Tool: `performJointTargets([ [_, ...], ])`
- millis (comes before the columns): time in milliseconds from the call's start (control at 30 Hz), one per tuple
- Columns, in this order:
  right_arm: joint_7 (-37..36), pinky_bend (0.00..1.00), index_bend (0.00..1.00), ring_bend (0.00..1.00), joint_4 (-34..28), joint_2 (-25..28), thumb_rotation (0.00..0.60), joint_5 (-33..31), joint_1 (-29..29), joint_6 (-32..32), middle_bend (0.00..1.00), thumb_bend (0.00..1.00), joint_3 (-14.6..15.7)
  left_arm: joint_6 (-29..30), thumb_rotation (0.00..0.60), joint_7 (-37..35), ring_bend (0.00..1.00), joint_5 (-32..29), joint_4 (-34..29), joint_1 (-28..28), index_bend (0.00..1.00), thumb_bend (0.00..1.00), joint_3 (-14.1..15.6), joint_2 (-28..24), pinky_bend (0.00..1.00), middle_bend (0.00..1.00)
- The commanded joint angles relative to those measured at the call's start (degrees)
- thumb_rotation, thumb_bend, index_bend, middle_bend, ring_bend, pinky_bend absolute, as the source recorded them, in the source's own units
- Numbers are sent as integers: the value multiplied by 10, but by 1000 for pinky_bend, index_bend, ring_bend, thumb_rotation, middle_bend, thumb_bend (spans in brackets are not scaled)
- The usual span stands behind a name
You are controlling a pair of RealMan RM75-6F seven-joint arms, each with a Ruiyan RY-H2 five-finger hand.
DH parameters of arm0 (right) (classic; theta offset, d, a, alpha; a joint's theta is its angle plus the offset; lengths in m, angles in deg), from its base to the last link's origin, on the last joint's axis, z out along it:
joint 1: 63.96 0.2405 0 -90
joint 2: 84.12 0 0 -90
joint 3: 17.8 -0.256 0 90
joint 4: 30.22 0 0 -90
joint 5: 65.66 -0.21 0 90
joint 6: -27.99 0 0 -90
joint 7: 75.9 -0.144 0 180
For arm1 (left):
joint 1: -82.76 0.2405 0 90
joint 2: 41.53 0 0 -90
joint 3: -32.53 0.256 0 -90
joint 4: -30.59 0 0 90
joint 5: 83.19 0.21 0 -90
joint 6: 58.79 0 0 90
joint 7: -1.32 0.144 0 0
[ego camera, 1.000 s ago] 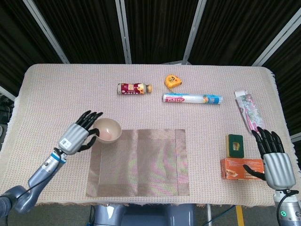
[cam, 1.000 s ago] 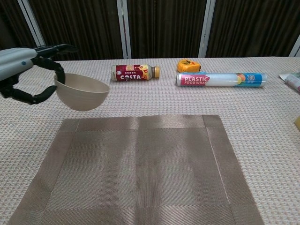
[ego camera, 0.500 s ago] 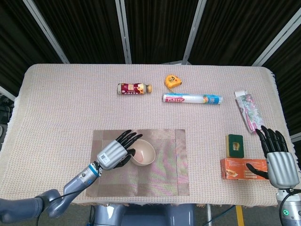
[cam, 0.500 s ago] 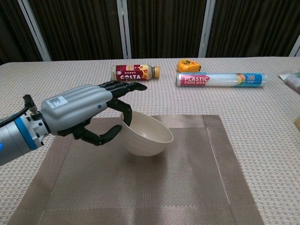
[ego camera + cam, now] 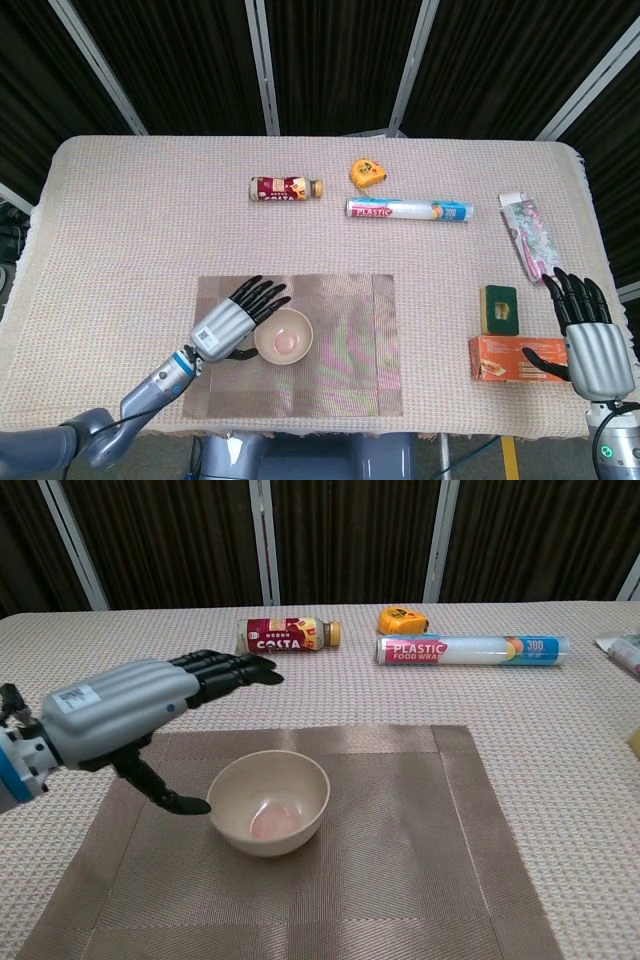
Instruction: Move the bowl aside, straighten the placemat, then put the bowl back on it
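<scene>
Spread square to the counter (image 5: 120,190) edge, placemat (image 5: 350,340) beneath the left hand (image 5: 232,322), long axis running left to right. Seated upright on it, mouth up, bowl (image 5: 283,336) just right of that hand, which is released, fingers splayed above the rim, thumb near the wall. Risk on withdrawal: clipping the rim, tipping or dragging bowl and mat askew. Right hand (image 5: 588,340) far off, unclenched, holding nothing.
</scene>
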Motion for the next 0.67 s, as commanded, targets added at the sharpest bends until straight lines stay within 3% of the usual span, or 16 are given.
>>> performJointTargets([
  [33,-1,0,0,0,-1,1,600,1,0,0,0,0,0,51,600,6,0,-19,-37,34,0,16,-9,-53,0,0],
  [367,3,0,0,0,5,0,600,1,4,-10,0,0,2,152,600,1,0,-129,-92,143,0,16,-29,-154,0,0],
  [533,20,0,0,0,-3,17,600,-12,8,-30,0,0,5,216,600,1,0,-147,-111,203,0,15,-22,-192,0,0],
  [667,29,0,0,0,-5,21,600,-17,10,-36,0,0,5,222,600,-4,0,-163,-117,225,0,16,-21,-209,0,0],
])
